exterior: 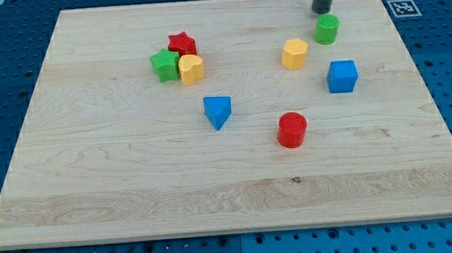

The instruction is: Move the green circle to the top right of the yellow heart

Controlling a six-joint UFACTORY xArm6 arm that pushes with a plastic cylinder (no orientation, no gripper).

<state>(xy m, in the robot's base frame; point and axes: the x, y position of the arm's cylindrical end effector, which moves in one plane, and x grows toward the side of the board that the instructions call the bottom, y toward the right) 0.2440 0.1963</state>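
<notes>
The green circle [327, 29] stands near the view's top right of the wooden board. My tip [322, 10] is just above it in the view, touching or nearly touching its far side. The yellow heart [192, 68] lies at the upper left, pressed against a green star [165, 64] on its left and a red star [181, 44] above it. The green circle is far to the right of the yellow heart and slightly higher in the view.
A yellow hexagon [293, 54] lies just down-left of the green circle. A blue cube [342, 76] sits below the circle, a red cylinder [292, 130] lower down, a blue triangle [218, 111] near the centre. A marker tag [403, 7] is just right of the board's top right corner.
</notes>
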